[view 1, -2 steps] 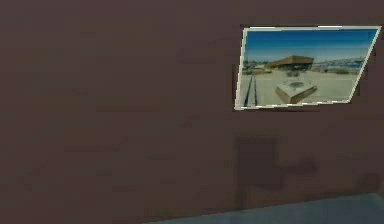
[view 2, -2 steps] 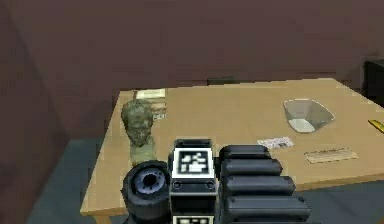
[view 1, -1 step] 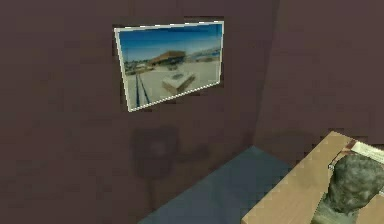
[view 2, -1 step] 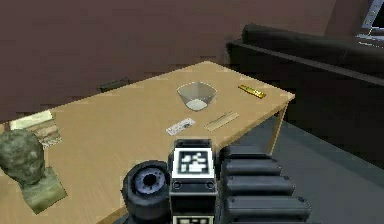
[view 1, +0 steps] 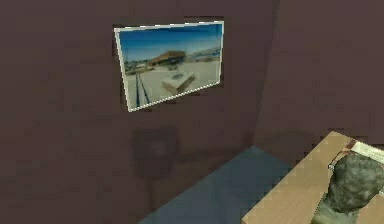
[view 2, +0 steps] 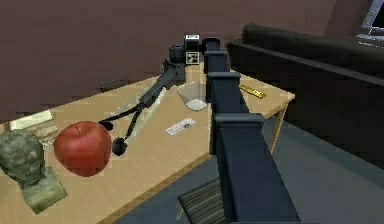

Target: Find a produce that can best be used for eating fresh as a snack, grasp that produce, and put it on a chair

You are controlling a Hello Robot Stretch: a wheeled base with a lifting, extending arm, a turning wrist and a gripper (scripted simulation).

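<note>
Forward view: a framed landscape picture hangs on a dark purple wall at upper centre, above a blue-grey floor. The corner of a light wooden table enters at lower right, carrying a grey-green stone bust. Arm side view: the same table runs from lower left to right of centre, and on it, at centre left, sits the round red apple, the likely snack produce. The robot's dark square arm rises from the bottom edge to 2 white marker squares at top centre. From there the dark 2-finger gripper slants down and left, its tips just right of the apple. With the fruit resting on the wood at its far end, it cannot be told whether the gripper has hold of anything or touches it. The apple lies down-left along the fingers' own line and, being round, offers no long axis to match. The bust stands close on its left, so room is tight there. Bare wood lies above it, and the table's near edge runs below and to the right. A pale cup, a small flat card and a yellow pencil lie right of the fingers; a dark sofa fills the upper right.
</note>
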